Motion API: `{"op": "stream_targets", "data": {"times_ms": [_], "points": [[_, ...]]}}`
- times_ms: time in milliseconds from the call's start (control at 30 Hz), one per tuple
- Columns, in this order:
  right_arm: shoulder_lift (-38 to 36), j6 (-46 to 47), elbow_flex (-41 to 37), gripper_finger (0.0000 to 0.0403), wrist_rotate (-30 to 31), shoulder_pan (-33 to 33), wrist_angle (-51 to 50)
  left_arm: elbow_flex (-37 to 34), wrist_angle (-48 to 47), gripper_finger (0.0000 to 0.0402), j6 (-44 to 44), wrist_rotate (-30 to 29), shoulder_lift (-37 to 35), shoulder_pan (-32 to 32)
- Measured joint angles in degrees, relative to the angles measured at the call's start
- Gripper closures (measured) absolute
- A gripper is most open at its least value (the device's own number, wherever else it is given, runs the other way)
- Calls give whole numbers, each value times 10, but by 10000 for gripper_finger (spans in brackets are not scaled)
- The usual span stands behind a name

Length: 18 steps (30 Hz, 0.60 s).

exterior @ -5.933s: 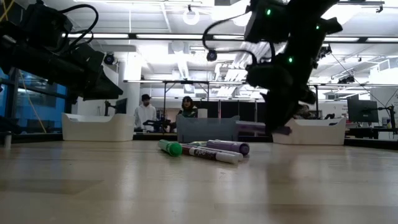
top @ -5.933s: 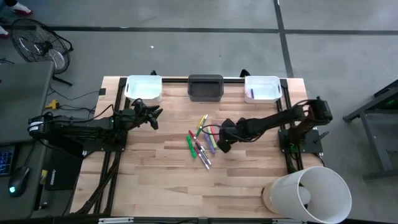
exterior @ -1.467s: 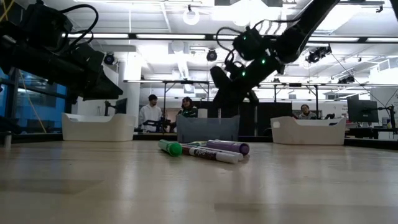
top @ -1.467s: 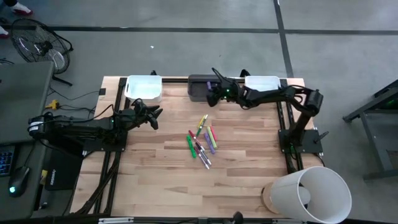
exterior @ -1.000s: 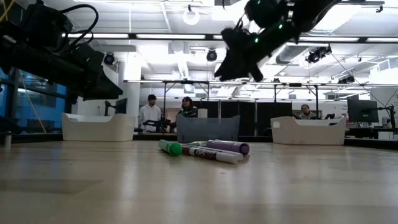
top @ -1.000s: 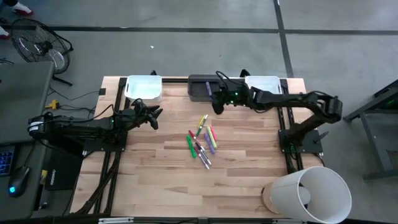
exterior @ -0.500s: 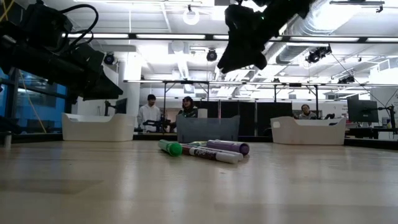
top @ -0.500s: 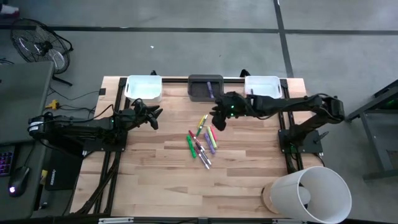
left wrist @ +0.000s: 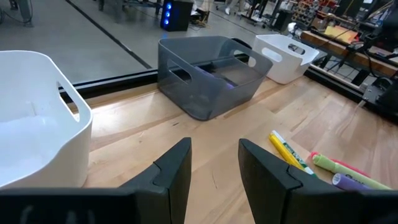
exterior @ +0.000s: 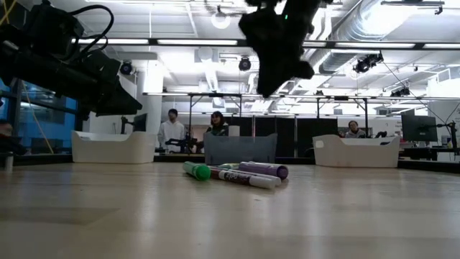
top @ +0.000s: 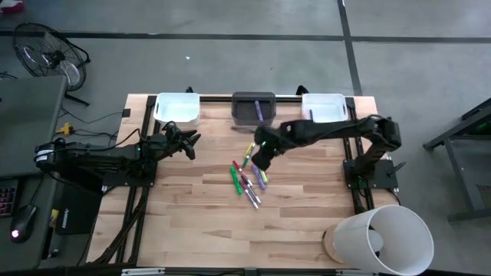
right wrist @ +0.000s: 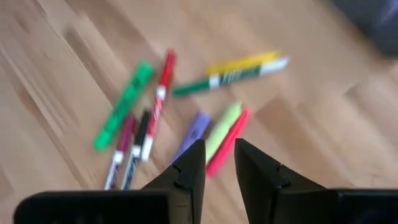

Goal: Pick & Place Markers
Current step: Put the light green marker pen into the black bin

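Worktop: pale wooden plank worktop (top: pixel 199 207) with three bins along its 12 o'clock edge: a white plastic bin (top: pixel 177 108) at 11, a dark grey plastic bin (top: pixel 253 107) at 12 and a second white plastic bin (top: pixel 323 108) at 1.
Markers: the thin pen-shaped markers (top: pixel 249 172) in green, red, purple, yellow and dark-and-white lie loose in a small heap at mid-worktop, some touching or side by side; a purple one seems to lie in the grey bin.
Right gripper: the right gripper (top: pixel 261 156) hovers above the 2 o'clock side of the heap, fingers (right wrist: pixel 186 171) narrow, with a slim gap and nothing between them.
Left gripper: the left gripper (top: pixel 188 143) waits at 9 o'clock, well apart from the heap, fingers (left wrist: pixel 174 167) parted and empty.
Handling: the markers look light, stiff and smooth, likely to roll or skid if nudged.
Hold: take one across the middle of its barrel, fingers square to its length, choosing an outer marker so its neighbours stay put.
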Motion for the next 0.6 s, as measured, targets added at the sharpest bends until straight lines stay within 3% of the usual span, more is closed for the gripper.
{"op": "stream_targets", "data": {"times_ms": [300, 600], "points": [[96, 45, -2, 317, -42, 24, -6, 0, 0, 271, 0, 0, 0, 0], [116, 71, -2, 250, -37, 27, -7, 0, 0, 271, 0, 0, 0, 0]]}}
